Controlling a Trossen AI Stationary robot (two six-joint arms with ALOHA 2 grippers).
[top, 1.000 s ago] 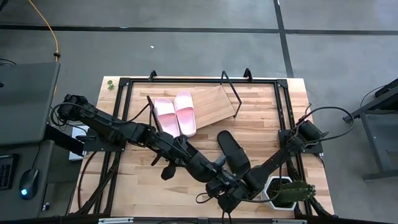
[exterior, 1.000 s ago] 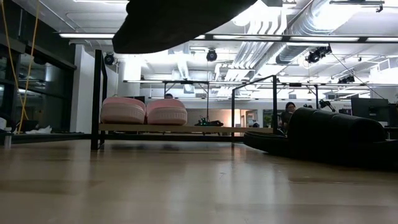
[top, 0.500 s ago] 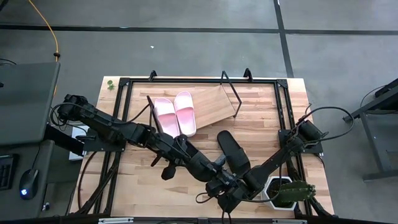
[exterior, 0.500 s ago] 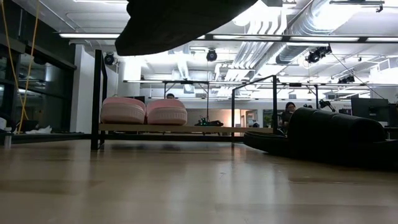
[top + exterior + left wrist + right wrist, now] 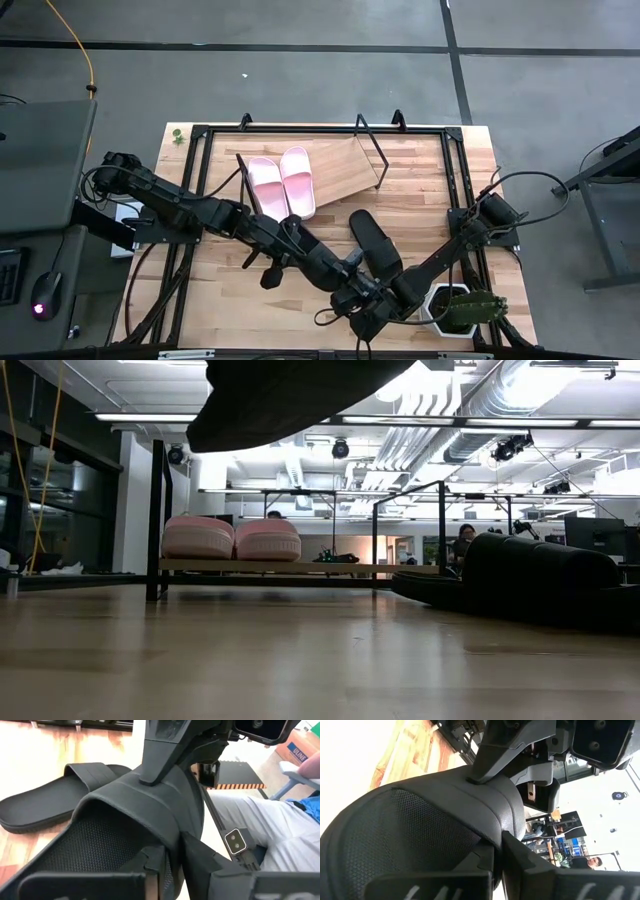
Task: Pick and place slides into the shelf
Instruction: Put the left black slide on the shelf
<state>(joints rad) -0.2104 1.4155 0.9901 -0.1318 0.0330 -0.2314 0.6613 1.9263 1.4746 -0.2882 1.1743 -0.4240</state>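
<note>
A grey concrete floor surrounds the wooden bench (image 5: 240, 310). From above, almost nothing has shifted in the last second: two pink slides (image 5: 281, 184) sit on the shelf (image 5: 345, 168), one black slide (image 5: 374, 243) lies on the bench, and both tools meet near the front edge, so the handover seems stalled. The low view shows the second black slide (image 5: 290, 395) raised overhead. In both wrist views, the left tool (image 5: 172, 865) and right tool (image 5: 495, 857) each clamp its strap.
</note>
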